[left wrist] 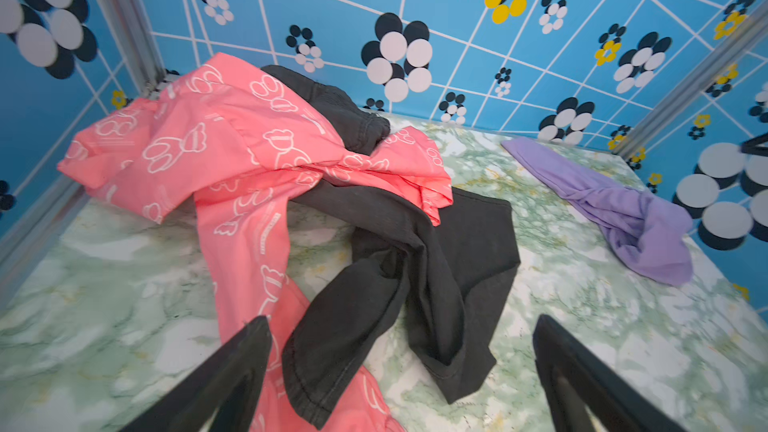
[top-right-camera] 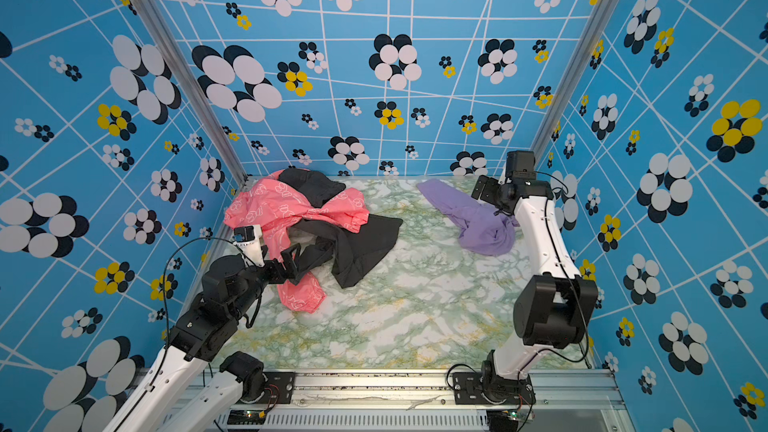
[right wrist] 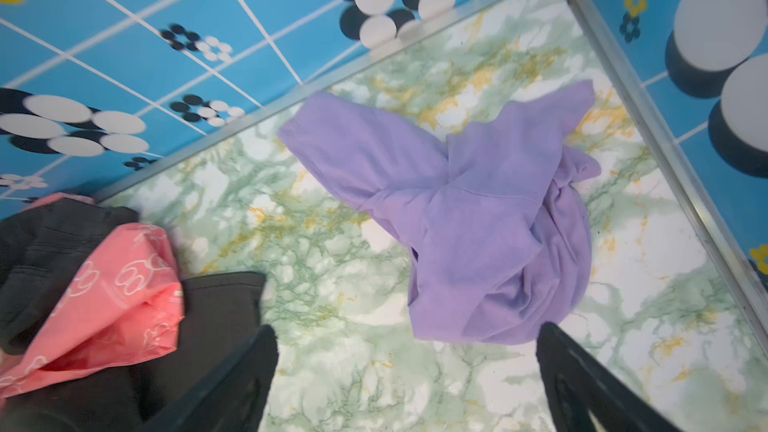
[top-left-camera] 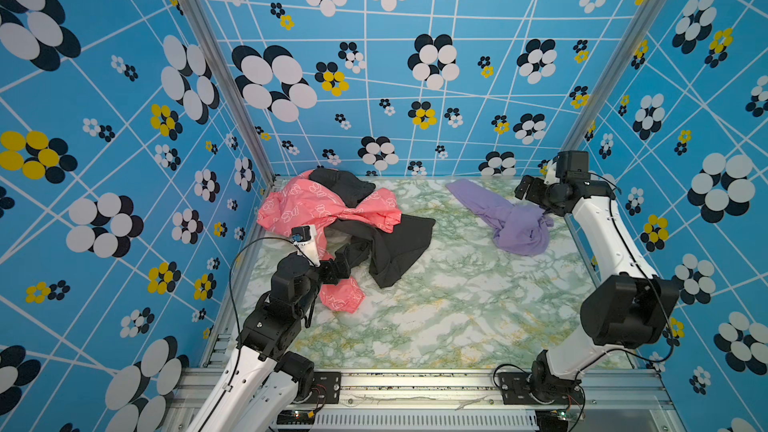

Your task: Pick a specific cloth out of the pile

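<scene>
Taking the table (top-left-camera: 457, 317) as a clock dial in both top views, the pile (top-left-camera: 332, 209) lies from 9 to 11 o'clock, against the left wall and the far left corner. Its pink garment (top-left-camera: 307, 205) carries white outline figures; whether any of them is writing cannot be told. One black garment (top-left-camera: 340, 187) sits on it at the far side. A second black garment (top-left-camera: 399, 251) spreads from under it toward the centre.

The left gripper (top-left-camera: 337, 265) is at 9 o'clock, over the pink tail and a black fold, with the jaws spread wide and nothing between them. The left wrist view shows the same wide gap (left wrist: 401, 322). No finger touches the fabric.

From the centre to 6 o'clock the table is bare up to its front rail. A bare strip also separates the pile from the cloth (top-left-camera: 511, 222), which lies alone at 1 to 2 o'clock, bunched, near the right rail.

The right gripper (top-left-camera: 524, 191) hangs above the far part of the cloth at 2 o'clock, jaws spread and holding nothing. In the right wrist view (right wrist: 407, 328) a narrow bare margin shows between the cloth (right wrist: 469, 222) and the rail.
</scene>
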Robot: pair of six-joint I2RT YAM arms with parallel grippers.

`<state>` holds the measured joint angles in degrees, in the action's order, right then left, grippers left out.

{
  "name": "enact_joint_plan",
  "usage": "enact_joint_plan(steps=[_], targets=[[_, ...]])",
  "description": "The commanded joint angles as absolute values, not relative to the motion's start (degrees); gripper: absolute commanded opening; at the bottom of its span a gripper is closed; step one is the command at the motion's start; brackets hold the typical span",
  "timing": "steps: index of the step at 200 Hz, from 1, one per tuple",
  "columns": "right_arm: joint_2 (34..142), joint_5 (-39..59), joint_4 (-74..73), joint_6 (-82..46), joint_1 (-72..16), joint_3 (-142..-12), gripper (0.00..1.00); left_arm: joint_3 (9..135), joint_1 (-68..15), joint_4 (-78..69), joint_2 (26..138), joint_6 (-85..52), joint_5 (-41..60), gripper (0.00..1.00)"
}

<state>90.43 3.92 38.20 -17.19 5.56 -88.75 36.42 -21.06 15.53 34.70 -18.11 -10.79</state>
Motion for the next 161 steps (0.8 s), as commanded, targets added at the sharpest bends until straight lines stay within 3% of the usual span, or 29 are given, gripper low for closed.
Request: enact_joint_plan(steps=[1,40,70,161], targets=[[84.17,4.87,30.87,-17.59,5.89,-80.15,0.99,33.25,-18.67,9.37,36.14,-13.10,-17.95,0.99],[67.60,-0.62,9.14,-17.21,5.89,-56.73,0.99,26.64,-11.54,-2.10,39.89,-14.01,-17.67,0.99],[60.95,-5.32,-2.77,-14.65,5.89,-41.67,0.99,21.53,-7.51,-11.69,43.73,-13.67,-17.66,0.99],[72.50,-3.88,-27.77,-7.52,5.89,-26.43,0.99,13.87,-4.82,-44.29,66.20,-5.71,-17.76,0.99]])
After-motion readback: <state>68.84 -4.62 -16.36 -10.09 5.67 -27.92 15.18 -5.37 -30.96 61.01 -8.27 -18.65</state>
